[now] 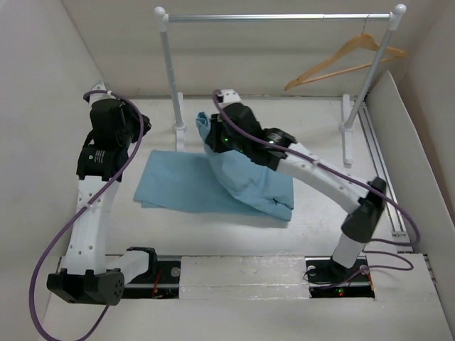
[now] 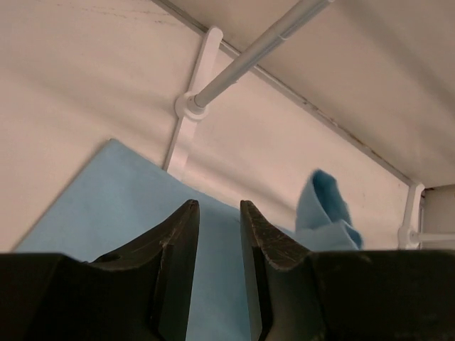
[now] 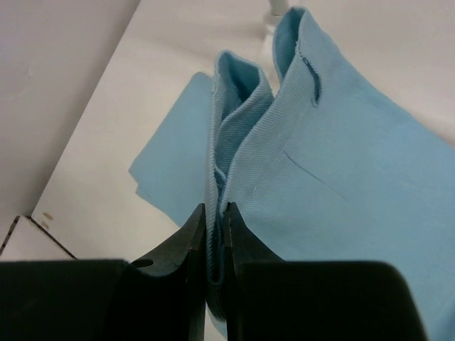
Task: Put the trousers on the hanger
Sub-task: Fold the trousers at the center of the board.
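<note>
The light blue trousers [image 1: 185,185] lie on the table, their right part lifted in a fold. My right gripper [image 3: 214,213] is shut on a waistband fold of the trousers [image 3: 341,163] and holds it above the table; in the top view it [image 1: 217,138] is over the raised cloth. My left gripper [image 2: 219,209] is open and empty, hovering over the left part of the trousers [image 2: 121,199]; in the top view it [image 1: 128,124] is left of the cloth. The wooden hanger [image 1: 348,60] hangs on the rail at the back right.
A white-and-silver clothes rail [image 1: 277,17] stands at the back, its left post [image 1: 173,78] right behind the trousers and its right post [image 1: 370,78] near the hanger. White walls enclose the table on the left, back and right.
</note>
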Robot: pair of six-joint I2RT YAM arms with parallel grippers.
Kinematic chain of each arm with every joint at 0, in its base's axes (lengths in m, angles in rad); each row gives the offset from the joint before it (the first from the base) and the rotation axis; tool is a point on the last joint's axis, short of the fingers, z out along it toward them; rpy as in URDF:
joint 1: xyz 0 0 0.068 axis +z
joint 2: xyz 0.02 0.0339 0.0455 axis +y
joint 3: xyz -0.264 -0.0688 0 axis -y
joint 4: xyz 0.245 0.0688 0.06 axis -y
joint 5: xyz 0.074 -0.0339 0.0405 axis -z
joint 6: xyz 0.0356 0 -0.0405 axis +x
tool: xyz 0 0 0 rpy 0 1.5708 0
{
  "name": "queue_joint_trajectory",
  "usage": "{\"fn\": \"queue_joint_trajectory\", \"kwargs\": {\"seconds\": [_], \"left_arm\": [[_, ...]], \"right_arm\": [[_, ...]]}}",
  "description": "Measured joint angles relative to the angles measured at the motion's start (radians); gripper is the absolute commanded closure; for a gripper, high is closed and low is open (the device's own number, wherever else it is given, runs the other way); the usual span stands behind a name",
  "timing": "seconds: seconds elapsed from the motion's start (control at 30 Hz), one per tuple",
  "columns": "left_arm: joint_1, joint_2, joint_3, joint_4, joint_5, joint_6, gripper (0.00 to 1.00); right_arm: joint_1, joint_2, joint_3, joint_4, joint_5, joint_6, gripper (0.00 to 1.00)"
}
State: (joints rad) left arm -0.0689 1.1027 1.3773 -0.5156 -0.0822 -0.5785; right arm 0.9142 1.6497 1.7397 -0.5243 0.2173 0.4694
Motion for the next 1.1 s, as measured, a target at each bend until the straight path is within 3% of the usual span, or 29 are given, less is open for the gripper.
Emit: {"fn": "queue_joint_trajectory", "kwargs": {"seconds": [0.13, 0.17, 0.2, 0.27, 0.3, 0.43, 0.5, 0.57, 0.67, 0.7, 0.8, 0.97, 1.1], "left_arm": [[-0.004, 0.021, 0.031, -0.038, -0.026, 0.031, 0.73], [-0.003, 0.027, 0.047, -0.051, -0.031, 0.036, 0.73], [-0.001, 0.034, 0.067, -0.062, -0.038, 0.041, 0.73], [-0.001, 0.040, 0.101, -0.068, -0.055, 0.048, 0.73], [-0.001, 0.040, 0.115, -0.070, -0.065, 0.050, 0.73], [-0.001, 0.040, 0.156, -0.082, -0.118, 0.068, 0.72], [-0.001, 0.040, 0.164, -0.084, -0.146, 0.080, 0.72], [-0.001, 0.040, 0.163, -0.085, -0.167, 0.091, 0.70], [-0.001, 0.034, 0.113, -0.058, -0.168, 0.103, 0.70], [-0.001, 0.032, 0.079, -0.041, -0.156, 0.105, 0.70], [-0.010, 0.033, -0.074, 0.026, -0.088, 0.107, 0.69], [-0.096, 0.169, -0.284, 0.090, 0.012, 0.100, 0.70], [-0.121, 0.319, -0.354, 0.138, 0.080, 0.088, 0.70]], "right_arm": [[0.075, 0.235, 0.170, 0.035, 0.007, 0.008, 1.00], [0.095, 0.299, 0.230, 0.031, 0.001, 0.008, 0.95], [0.114, 0.367, 0.294, 0.034, -0.006, 0.010, 0.67], [0.153, 0.505, 0.424, 0.059, -0.038, 0.021, 0.48], [0.170, 0.565, 0.474, 0.090, -0.077, 0.024, 0.33], [0.221, 0.728, 0.560, 0.142, -0.283, 0.039, 0.09], [0.222, 0.726, 0.530, 0.157, -0.305, 0.034, 0.08], [0.211, 0.645, 0.363, 0.198, -0.328, 0.021, 0.10], [0.150, 0.424, 0.054, 0.214, -0.351, 0.001, 0.47], [0.119, 0.344, -0.031, 0.230, -0.348, -0.008, 0.74], [0.017, 0.105, -0.230, 0.253, -0.325, -0.044, 0.96], [-0.067, -0.199, -0.478, 0.256, -0.264, -0.109, 1.00], [-0.070, -0.249, -0.644, 0.225, -0.249, -0.143, 1.00]]}}
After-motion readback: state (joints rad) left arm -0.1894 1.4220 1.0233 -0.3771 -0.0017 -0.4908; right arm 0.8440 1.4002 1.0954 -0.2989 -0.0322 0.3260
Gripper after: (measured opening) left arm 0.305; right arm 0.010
